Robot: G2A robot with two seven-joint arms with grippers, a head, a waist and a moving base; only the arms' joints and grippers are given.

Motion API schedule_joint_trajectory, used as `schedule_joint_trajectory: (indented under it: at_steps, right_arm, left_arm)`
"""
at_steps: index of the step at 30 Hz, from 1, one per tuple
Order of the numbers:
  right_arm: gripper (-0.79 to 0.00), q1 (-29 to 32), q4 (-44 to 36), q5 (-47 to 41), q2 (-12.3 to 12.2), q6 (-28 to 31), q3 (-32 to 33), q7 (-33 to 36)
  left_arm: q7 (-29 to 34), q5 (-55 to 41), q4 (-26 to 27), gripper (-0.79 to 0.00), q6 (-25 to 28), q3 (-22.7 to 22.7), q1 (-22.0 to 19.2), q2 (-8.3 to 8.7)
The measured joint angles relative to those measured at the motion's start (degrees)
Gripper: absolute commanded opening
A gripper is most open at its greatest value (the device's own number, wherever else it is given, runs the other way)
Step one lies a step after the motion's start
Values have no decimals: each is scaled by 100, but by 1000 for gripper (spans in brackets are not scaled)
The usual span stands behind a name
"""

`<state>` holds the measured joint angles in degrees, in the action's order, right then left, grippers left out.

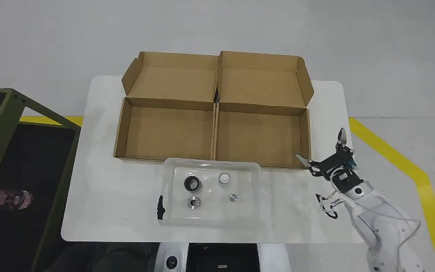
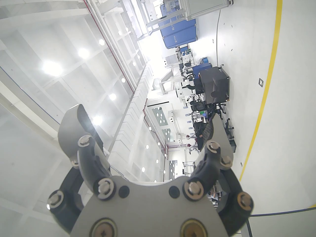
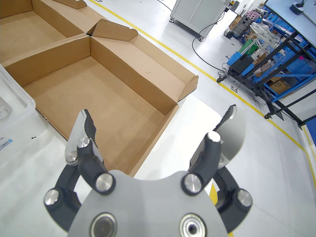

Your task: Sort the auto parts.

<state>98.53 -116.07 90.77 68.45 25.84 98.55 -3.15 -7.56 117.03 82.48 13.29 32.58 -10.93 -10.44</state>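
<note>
Four auto parts [image 1: 192,183] lie in the clear tray [image 1: 212,160], well apart from one another; the left box [image 1: 166,132] and the right box [image 1: 258,136] hold nothing yet. The right gripper [image 3: 158,112] hangs wide and empty just beside the right box's near corner; reaching for the tray, it may clip that wall. The left gripper [image 2: 147,113], also wide and empty, points across the room, tilted slightly up; the small round parts may roll or slip when pinched.

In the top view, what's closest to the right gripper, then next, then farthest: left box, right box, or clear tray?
From the right gripper:
1. right box, just beside it, on the right.
2. clear tray, front and middle.
3. left box, beyond the right box, on the left.
</note>
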Motion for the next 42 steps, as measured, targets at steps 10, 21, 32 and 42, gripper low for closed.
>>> schedule_joint_trajectory:
  at_steps: [10, 21, 32, 42]
  right_arm:
    - [0, 0, 0, 0, 0, 0, 0, 0]
    - [0, 0, 0, 0, 0, 0, 0, 0]
    - [0, -125, 58, -446, -1, 217, -116, 270]
    - [0, -783, 189, -1607, -44, 1269, -533, 922]
  left_arm:
    - [0, 0, 0, -1, 0, 0, 0, 0]
    - [0, 0, 0, 0, 0, 0, 0, 0]
    - [0, 0, 0, 0, 0, 0, 0, 0]
    - [0, 0, 0, 0, 0, 0, 0, 0]
